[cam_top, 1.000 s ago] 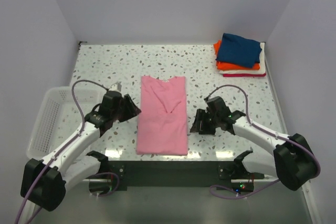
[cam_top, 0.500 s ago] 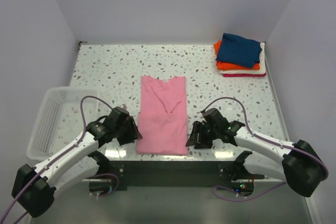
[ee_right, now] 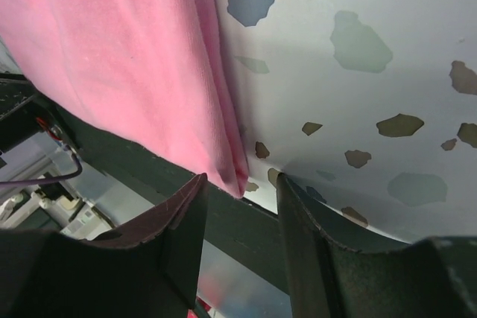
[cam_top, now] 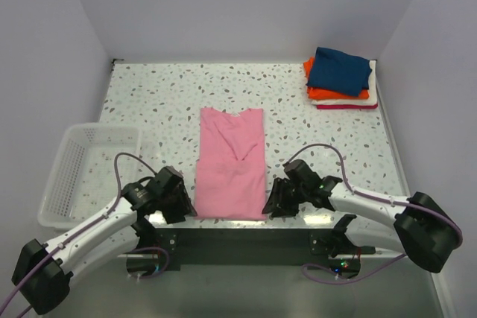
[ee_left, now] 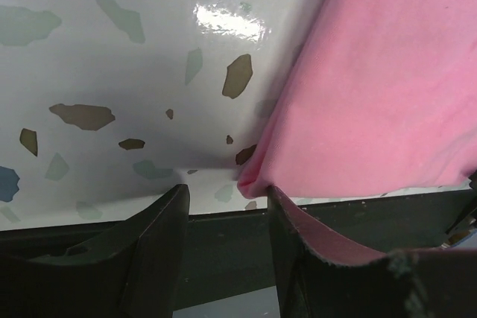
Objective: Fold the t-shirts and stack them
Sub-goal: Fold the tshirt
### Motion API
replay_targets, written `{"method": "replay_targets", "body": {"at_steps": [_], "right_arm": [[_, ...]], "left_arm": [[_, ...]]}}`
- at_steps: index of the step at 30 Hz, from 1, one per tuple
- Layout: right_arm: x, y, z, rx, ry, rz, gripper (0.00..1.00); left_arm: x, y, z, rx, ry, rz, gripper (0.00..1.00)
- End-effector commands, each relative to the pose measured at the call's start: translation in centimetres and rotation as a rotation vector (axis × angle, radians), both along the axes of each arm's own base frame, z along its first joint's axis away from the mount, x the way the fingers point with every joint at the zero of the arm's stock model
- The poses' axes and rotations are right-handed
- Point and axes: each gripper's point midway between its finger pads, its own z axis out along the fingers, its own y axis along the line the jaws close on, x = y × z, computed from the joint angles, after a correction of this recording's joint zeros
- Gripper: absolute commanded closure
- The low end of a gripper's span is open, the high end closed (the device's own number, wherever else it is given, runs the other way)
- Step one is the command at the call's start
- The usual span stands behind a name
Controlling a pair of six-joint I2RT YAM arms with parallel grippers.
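The light pink t-shirt [cam_top: 231, 163] lies flat in the table's middle, folded into a long strip, collar far. A stack of folded t-shirts, navy blue [cam_top: 339, 70] on top of orange, white and red, sits at the far right. My left gripper [cam_top: 186, 206] is open at the shirt's near left corner; in the left wrist view [ee_left: 227, 193] the pink corner [ee_left: 257, 178] lies between the fingers. My right gripper [cam_top: 271, 206] is open at the near right corner; in the right wrist view [ee_right: 240, 182] that corner [ee_right: 232, 176] sits between the fingers.
A white wire basket [cam_top: 82, 169] stands at the left edge of the speckled table [cam_top: 149, 102]. The table's dark front edge [cam_top: 238, 240] runs just under both grippers. White walls close in the back and sides.
Both grippers have moved toward me, from beside the shirt's middle down to its two near corners. The shirt has not moved.
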Motion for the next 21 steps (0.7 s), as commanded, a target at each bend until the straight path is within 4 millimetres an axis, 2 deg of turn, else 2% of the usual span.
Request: {"method": "replay_targets", "body": {"at_steps": [1, 6, 9, 16, 21], "right_arm": [[-0.1, 0.8, -0.1, 0.03, 0.015, -0.016, 0.55], [-0.5, 1.0, -0.7, 0.017, 0.025, -0.001, 0.56], [-0.6, 1.1, -1.0, 0.009, 0.031, -0.001, 0.57], [-0.7, 0.9, -1.4, -0.002, 0.033, -0.007, 0.62], [-0.6, 0.9, -1.5, -0.006, 0.032, -0.009, 0.73]], "left_arm": [[0.0, -1.1, 0.1, -0.051, 0.007, 0.006, 0.5], [-0.4, -1.0, -0.7, -0.038, 0.023, -0.006, 0.51], [0.0, -1.4, -0.6, -0.05, 0.014, -0.004, 0.51], [0.9, -2.3, 0.5, -0.093, -0.04, -0.008, 0.51], [0.6, -2.4, 0.3, -0.107, -0.034, -0.013, 0.48]]}}
